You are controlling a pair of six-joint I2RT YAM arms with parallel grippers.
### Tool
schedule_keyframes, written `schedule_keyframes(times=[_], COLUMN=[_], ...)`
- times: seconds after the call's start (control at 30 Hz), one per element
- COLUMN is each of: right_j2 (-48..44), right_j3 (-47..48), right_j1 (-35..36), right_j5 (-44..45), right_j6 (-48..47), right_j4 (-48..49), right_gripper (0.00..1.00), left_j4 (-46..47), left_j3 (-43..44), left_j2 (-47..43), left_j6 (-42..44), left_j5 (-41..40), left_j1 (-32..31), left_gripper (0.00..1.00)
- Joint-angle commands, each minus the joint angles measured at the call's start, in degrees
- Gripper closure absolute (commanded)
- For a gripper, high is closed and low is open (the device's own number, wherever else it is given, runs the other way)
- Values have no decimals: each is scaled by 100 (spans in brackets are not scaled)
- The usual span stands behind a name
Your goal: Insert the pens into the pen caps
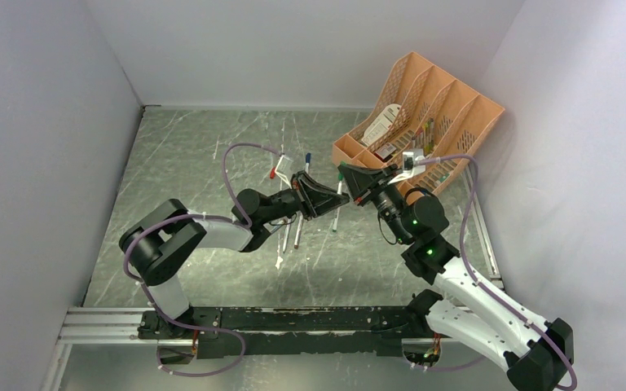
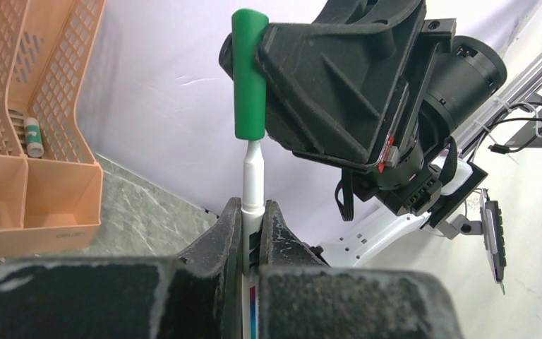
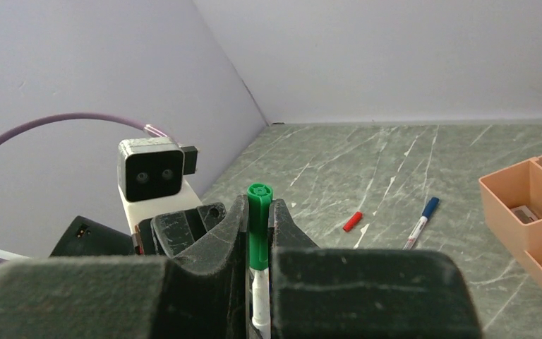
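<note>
My left gripper (image 2: 253, 212) is shut on a whitish pen barrel (image 2: 253, 185) that stands up between its fingers. My right gripper (image 3: 258, 206) is shut on a green cap (image 3: 257, 229). In the left wrist view the green cap (image 2: 248, 78) sits on the pen's thin tip, and a short stretch of white neck shows below it. The two grippers meet tip to tip above the table's middle, the left (image 1: 316, 198) and the right (image 1: 357, 181). A red cap (image 3: 353, 221) and a blue-capped pen (image 3: 421, 222) lie on the table beyond.
The orange organiser (image 1: 424, 122) leans at the back right, close behind my right gripper. Several loose pens (image 1: 297, 233) lie on the grey marbled table under and beside the left gripper. A red cap (image 1: 273, 173) lies left of them. White walls close in all round.
</note>
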Motion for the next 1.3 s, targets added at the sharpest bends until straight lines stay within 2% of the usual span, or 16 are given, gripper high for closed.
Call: schedule_keyframes(times=[0.0, 0.87, 1.13, 1.27], right_j2=[-86, -267, -230, -230], right_j3=[-82, -108, -199, -205], right_j1=[-24, -24, -24, -18], right_j5=[-6, -105, -266, -441], right_j6=[-37, -97, -39, -144], right_j4=[-18, -383, -431, -560], right_gripper=[100, 100, 100, 100], left_j4=[297, 241, -95, -562], left_j3=[182, 366, 579, 840], left_j2=[19, 75, -14, -154], left_j6=[94, 45, 270, 622], left_j5=[42, 77, 137, 355], left_j1=[-40, 32, 63, 198], left_gripper=[93, 93, 93, 93])
